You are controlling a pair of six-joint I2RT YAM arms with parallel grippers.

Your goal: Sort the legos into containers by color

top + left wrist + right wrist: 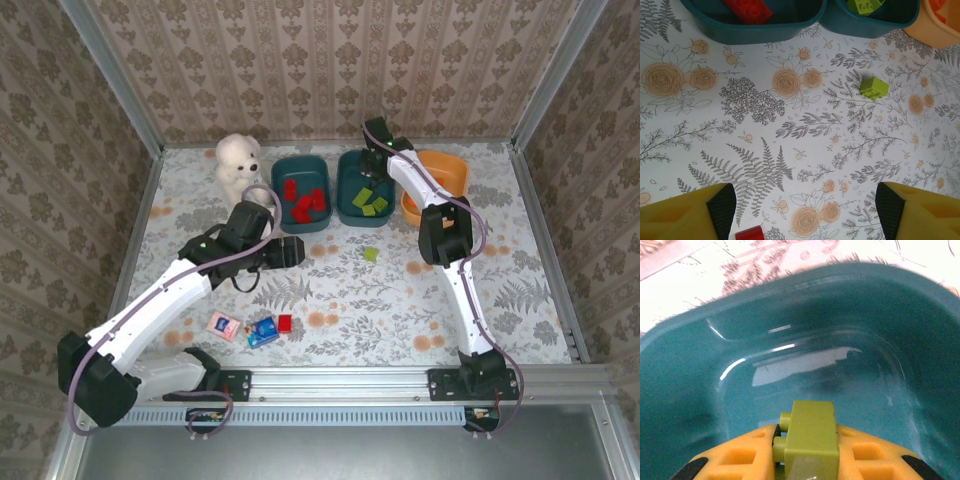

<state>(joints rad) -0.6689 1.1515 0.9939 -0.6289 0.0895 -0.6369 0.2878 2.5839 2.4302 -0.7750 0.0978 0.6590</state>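
Beige wallpaper [330,60] with a brown damask motif is covering the enclosure on three sides, rising at 12, 9 and 3 o'clock in the top view. A grey metal post [112,75] is running up the back corner at about 10 o'clock, and a second post [560,70] is mirroring it at about 2 o'clock. A white tablecloth [520,290] printed with grey ferns and orange roses is lying flat across the table, reaching the walls. At 6 o'clock a silver rail [340,382] is spanning the near edge, with a slotted grey strip [340,413] sitting just beneath it and a dark panel [340,455] lying below that. Soft, even light is falling from above, casting only faint shadows.
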